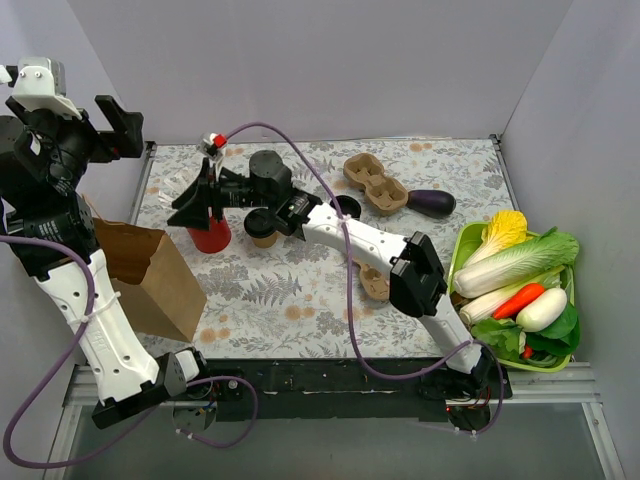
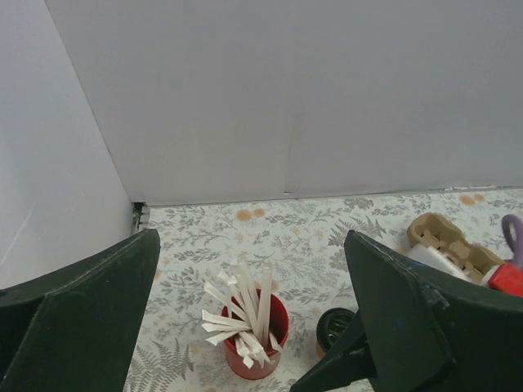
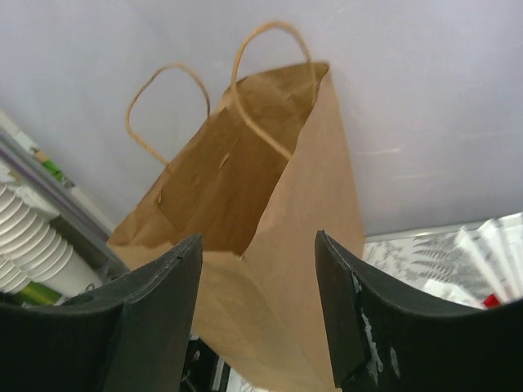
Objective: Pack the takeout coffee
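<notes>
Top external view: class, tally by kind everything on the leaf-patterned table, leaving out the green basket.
Brown paper bag: 1
Cups: 2, a red cup of white sticks and a cream paper cup with round black lid
Brown pulp two-cup carrier: 1
Dark purple eggplant: 1
Tan thing, half hidden, kind unclear: 1
Round black-topped thing, partly behind the right arm: 1
Total: 7

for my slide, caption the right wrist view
Past the open, empty right gripper: the brown paper bag, mouth open
</notes>
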Available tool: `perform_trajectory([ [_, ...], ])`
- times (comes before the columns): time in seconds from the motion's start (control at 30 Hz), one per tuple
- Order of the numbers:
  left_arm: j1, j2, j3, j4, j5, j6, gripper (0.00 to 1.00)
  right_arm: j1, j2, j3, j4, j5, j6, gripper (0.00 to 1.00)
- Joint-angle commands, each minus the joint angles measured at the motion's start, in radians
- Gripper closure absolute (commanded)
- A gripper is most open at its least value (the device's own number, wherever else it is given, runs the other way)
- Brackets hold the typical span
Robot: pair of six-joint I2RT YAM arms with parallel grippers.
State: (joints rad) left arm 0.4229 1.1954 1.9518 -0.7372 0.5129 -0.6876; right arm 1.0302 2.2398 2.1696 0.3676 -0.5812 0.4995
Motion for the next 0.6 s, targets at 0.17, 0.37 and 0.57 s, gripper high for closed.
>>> perform_trajectory([
  [0.17,-0.038,-0.023,0.053,-0.088,0.036,0.036,0.02,0.041,0.011,-0.108,0.129,-0.118,-0.032,0.36],
  [0.37,-0.052,-0.033,0.047,-0.102,0.015,0.051,0.02,0.053,0.052,-0.064,0.136,-0.095,-0.061,0.37],
  [0.57,-0.064,-0.03,0.044,-0.11,0.009,0.071,0.02,0.054,0.106,-0.019,0.157,-0.091,-0.055,0.47],
])
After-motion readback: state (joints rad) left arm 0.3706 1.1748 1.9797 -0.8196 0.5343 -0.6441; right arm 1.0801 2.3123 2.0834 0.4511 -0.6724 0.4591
